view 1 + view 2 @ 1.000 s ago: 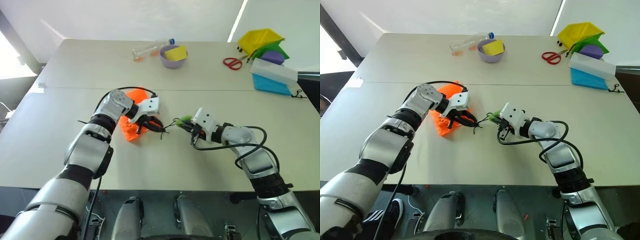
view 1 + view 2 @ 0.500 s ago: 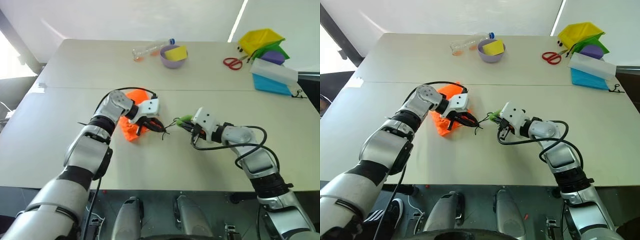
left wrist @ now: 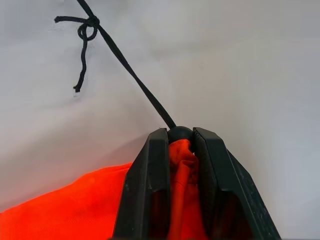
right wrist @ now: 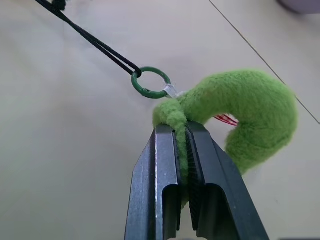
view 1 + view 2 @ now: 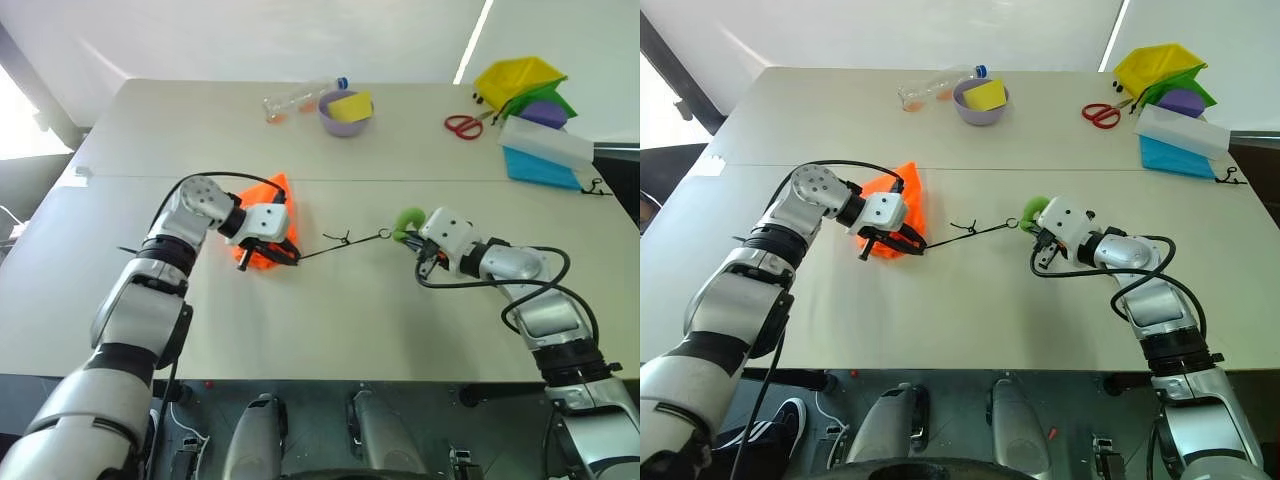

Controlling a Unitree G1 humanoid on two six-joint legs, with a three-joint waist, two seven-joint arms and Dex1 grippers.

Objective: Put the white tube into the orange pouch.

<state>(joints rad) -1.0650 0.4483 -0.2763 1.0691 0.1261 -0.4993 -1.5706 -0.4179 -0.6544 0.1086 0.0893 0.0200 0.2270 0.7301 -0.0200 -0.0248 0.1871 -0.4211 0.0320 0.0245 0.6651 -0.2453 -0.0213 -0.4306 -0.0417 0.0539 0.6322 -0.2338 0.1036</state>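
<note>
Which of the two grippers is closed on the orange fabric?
The left gripper: it pinches the gathered mouth of the orange pouch. The right gripper instead clamps a green plush charm tied to the cord's green ring.

Taut dark cord (image 5: 340,242) strung across mid-table between orange pouch (image 5: 262,222) and green plush tag (image 5: 406,219), barring passage there. Open table (image 5: 330,330) in front. Bottle (image 5: 300,98), bowl (image 5: 346,112), scissors (image 5: 464,125), bins (image 5: 545,152) far behind.
</note>
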